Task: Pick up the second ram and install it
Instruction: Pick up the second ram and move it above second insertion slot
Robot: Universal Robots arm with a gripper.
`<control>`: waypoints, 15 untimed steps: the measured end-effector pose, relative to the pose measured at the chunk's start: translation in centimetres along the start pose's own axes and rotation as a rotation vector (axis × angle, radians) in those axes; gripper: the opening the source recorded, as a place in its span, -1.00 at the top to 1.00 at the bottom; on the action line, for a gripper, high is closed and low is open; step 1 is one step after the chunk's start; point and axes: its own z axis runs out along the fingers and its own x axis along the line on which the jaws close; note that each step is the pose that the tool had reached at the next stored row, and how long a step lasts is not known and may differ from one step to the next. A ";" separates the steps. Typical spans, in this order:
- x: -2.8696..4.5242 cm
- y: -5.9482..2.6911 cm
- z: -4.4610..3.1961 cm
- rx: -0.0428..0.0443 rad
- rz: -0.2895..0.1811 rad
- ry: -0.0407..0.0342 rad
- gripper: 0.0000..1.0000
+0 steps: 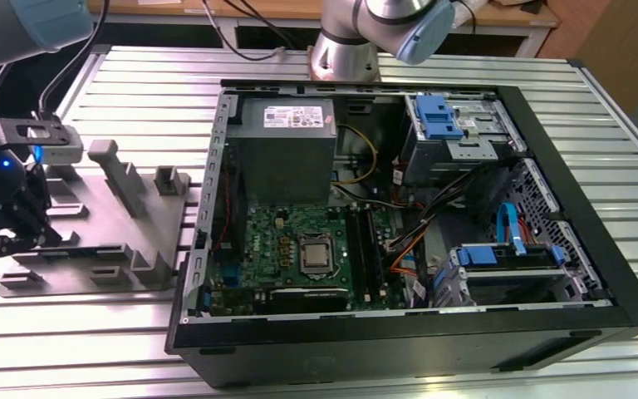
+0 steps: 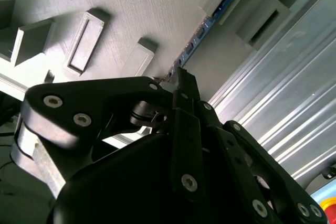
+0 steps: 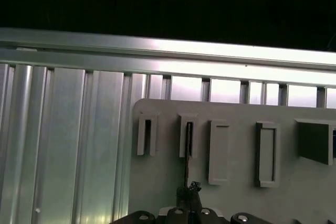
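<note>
Grips the second ram [image 2: 202, 31] in the hand [image 2: 177, 74], closed tight on one end of the stick's upper edge. Sits on edge along the grey fixture plate [image 2: 131, 9], other end tucked into one of the plate's raised slots, blue board and dark chips facing sideways. Reads edge-on in the first wrist view as a thin dark line from that slot to the hand. Hangs over the plate's end farthest from the open computer case [image 1: 408, 342], case and plate side by side on the ribbed metal desk [image 1: 76, 332].
</note>
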 end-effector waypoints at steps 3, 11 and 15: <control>0.01 0.09 0.13 -0.0001 -0.004 0.0000 0.80; 0.01 0.10 0.14 -0.0003 -0.007 0.0001 0.66; 0.01 0.10 0.14 -0.0004 -0.008 0.0001 0.40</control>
